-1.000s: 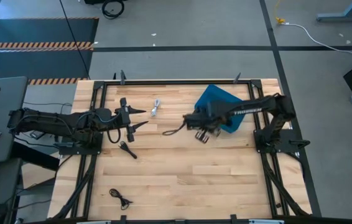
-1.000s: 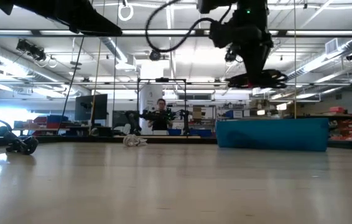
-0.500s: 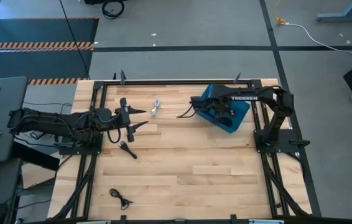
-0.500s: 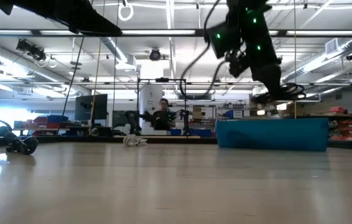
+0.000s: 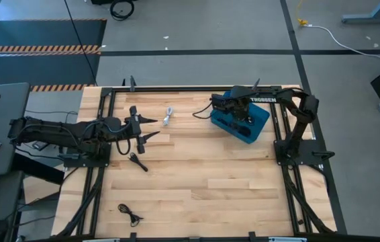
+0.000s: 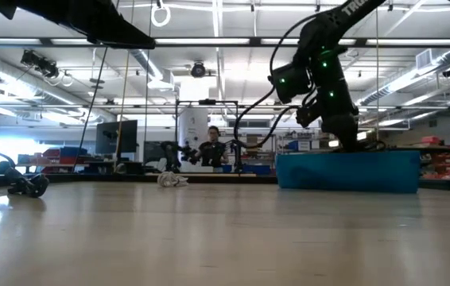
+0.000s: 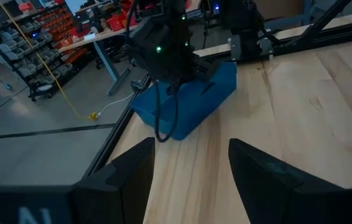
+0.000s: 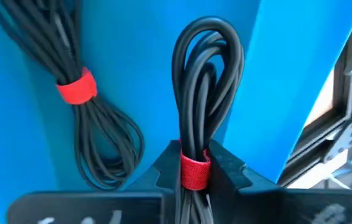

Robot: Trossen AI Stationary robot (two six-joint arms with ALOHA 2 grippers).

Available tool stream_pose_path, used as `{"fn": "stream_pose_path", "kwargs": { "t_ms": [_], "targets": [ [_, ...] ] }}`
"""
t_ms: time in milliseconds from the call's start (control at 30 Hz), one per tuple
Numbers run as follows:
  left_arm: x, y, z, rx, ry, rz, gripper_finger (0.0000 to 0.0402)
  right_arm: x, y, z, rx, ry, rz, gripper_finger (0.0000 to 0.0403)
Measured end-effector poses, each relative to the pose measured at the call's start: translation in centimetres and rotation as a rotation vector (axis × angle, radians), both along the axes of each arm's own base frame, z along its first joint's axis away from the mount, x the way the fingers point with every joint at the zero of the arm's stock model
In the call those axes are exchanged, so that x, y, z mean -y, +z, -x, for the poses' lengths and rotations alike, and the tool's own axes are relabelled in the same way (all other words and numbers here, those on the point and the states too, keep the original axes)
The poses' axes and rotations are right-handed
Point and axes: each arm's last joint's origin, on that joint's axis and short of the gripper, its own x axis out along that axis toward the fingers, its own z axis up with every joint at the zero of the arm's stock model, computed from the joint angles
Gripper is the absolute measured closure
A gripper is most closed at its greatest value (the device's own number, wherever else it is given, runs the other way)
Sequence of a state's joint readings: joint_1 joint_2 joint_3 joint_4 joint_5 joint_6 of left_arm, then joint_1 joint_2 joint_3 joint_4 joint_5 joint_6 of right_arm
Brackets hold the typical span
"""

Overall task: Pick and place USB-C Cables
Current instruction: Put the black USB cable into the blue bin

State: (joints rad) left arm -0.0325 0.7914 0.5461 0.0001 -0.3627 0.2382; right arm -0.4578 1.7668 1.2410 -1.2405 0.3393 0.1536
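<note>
- The job looks about halfway done: one black cable point(image 8: 83, 118) with a red tie already lies inside the blue bin point(image 5: 260, 121), at the table's far right.
- The right gripper point(image 8: 194, 169) hangs inside the bin, fingers pinched on a second black cable point(image 8: 204, 93) at its red tie, not yet let go.
- Left on the wooden table point(image 5: 210, 195): a white cable point(image 5: 168, 115) near the far edge, a black cable point(image 5: 137, 161) beside the left arm, another black cable point(image 5: 130, 214) near the front edge.
- The left gripper point(image 5: 146, 128) waits over the table's left side, fingers spread, holding nothing.
</note>
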Motion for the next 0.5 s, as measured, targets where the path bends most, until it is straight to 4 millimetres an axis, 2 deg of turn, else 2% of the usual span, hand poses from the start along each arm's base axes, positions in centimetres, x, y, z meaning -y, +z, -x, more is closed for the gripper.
{"fn": "stream_pose_path", "kwargs": {
  "t_ms": [167, 500],
  "targets": [
    [-0.01, -0.14, 0.04, -0.01, 0.003, 0.012, 0.0189, 0.4, -0.59, 0.41, 0.001, -0.019, 0.0, 0.033],
    [-0.01, -0.24, 0.06, -0.013, 0.01, 0.034, 0.0189, 0.5, -0.73, 0.42, 0.007, -0.021, 0.009, 0.0223]
  ]
}}
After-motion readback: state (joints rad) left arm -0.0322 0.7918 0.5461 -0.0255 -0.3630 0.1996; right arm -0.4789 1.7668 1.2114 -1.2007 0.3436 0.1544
